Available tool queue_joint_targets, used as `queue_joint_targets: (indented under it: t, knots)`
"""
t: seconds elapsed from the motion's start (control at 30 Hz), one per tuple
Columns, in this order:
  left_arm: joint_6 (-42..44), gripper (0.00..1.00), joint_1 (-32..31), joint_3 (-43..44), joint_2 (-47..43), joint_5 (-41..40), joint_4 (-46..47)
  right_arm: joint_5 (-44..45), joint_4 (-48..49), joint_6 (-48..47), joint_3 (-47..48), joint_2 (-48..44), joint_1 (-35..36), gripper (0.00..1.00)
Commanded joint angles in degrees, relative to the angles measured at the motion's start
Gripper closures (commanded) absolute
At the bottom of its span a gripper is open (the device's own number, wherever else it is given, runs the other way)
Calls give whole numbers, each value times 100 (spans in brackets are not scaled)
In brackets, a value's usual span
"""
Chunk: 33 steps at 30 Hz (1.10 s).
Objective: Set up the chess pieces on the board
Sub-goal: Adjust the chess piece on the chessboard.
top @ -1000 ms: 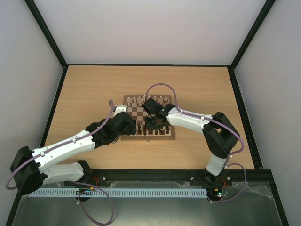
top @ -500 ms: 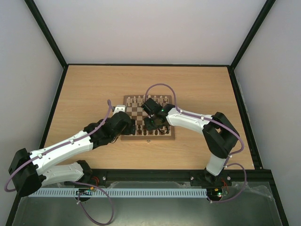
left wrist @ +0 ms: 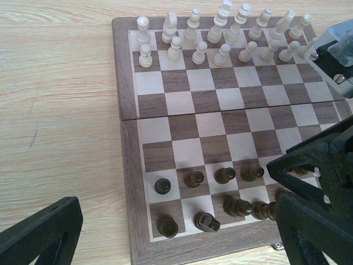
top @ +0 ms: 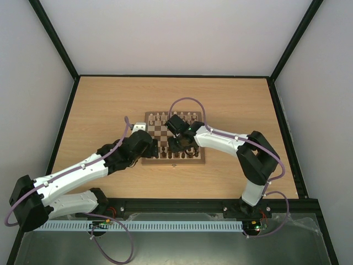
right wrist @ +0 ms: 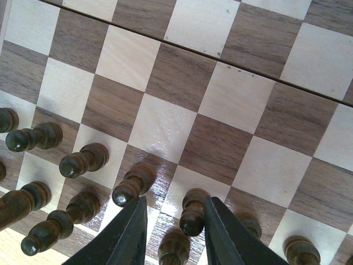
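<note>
Bright, even light fills the overhead view, leaving only soft shadows on the table (top: 110, 105). In the right wrist view a pale sheen glares off the board (right wrist: 165, 132) beside the dark, slightly blurred right tool (right wrist: 174, 221).

High rear camera looks down on the square checkered wooden chessboard (top: 161, 131); both wrist cameras, the right closer, share its dark brown wooden pieces (left wrist: 224, 175).
</note>
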Motion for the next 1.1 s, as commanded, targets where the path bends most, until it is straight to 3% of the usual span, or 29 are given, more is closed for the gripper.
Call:
queue_joint_targets:
  t: [0.0,0.23,0.37,0.43,0.53,0.57,0.83,0.93,1.07]
  knots:
    - [86,1,41,-39,-63,-2,-37,45,-239,24,102,68,34,71]
    - [54,1,51,-32,-122,-17,-52,374,-283,83,77,-202,25,66]
    - [-27,1,51,11,-171,6,-55,581,-286,140,-17,-624,23,52]
    - [-101,1,52,22,-246,-24,-59,703,-300,184,-98,-912,25,38]
    - [-269,1,49,40,-395,-186,-153,906,-335,252,-272,-1410,25,4]
    - [-344,1,48,40,-447,-291,-226,934,-333,258,-352,-1609,25,1]
    - [-781,1,58,-273,-1167,-733,-278,1574,-126,298,-1162,-3298,25,1]
    - [-588,1,60,-294,-1173,-1058,-6,2066,177,85,-1794,-3815,25,1]
    - [314,1,69,-483,-1108,-1296,919,2914,318,259,-2157,-4167,-270,1]
